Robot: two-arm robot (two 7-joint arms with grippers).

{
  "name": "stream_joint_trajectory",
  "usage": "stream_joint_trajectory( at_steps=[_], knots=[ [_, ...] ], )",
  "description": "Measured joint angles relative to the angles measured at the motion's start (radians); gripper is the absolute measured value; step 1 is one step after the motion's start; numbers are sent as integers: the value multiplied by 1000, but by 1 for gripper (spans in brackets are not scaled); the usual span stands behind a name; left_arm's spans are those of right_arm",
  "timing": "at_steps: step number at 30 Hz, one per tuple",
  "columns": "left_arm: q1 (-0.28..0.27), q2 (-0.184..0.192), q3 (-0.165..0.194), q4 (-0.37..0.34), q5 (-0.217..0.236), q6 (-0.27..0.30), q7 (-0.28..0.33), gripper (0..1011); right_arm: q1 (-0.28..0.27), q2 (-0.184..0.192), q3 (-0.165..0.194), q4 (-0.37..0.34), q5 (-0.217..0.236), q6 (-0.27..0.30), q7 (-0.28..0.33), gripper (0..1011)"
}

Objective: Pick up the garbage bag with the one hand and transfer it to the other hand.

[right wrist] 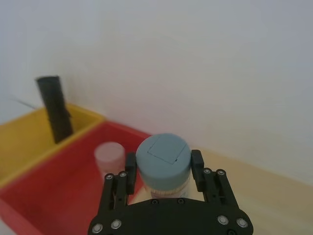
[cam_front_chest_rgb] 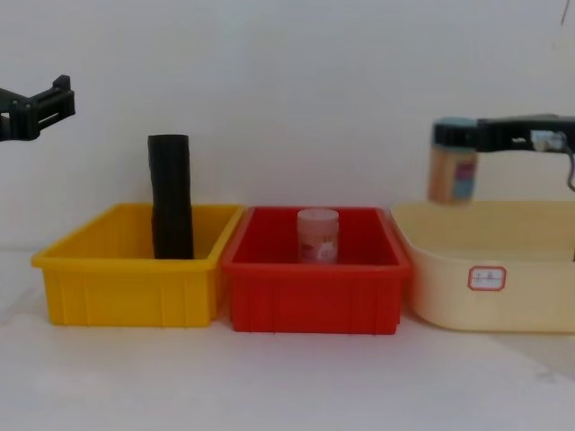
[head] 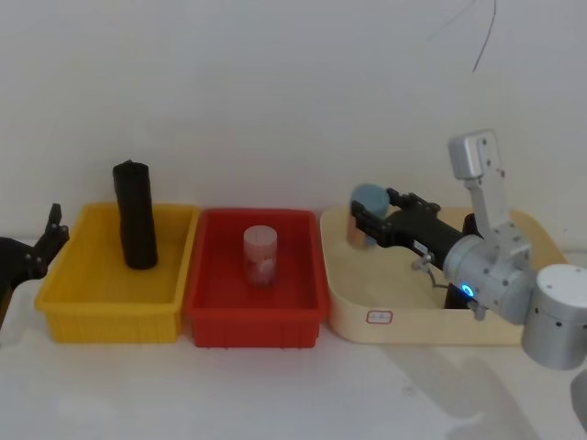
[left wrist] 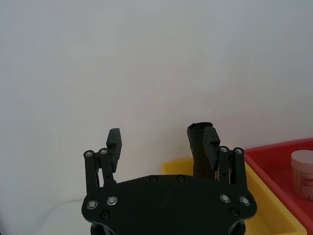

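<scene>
A white table point(head: 275, 394) against a plain white wall carries three bins in a row. The garbage bag point(head: 135, 215) stands upright in the yellow bin point(head: 110, 307) on the left. Left gripper point(left wrist: 161, 139) hovers outside that bin, fingers spread wide and empty. Right gripper point(right wrist: 162, 169) hangs over the cream bin point(head: 440, 316), fingers clamped around a blue-lidded jar point(right wrist: 163, 161). A pale jar point(head: 260, 257) sits in the red bin point(head: 257, 312).
</scene>
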Motion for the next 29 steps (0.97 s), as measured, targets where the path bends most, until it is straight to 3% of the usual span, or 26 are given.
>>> stream_joint_trajectory(
  at_steps=[14, 18, 29],
  knots=[
    [0, 0, 0, 0, 0, 0, 0, 1001, -70, 33, 34, -14, -20, -11, -44, 1001],
    [0, 0, 0, 0, 0, 0, 0, 1001, -90, 37, 41, -37, -11, -10, -43, 1000],
    [0, 0, 0, 0, 0, 0, 0, 1001, -200, 62, 61, -193, 54, 15, 7, 1000]
  ],
)
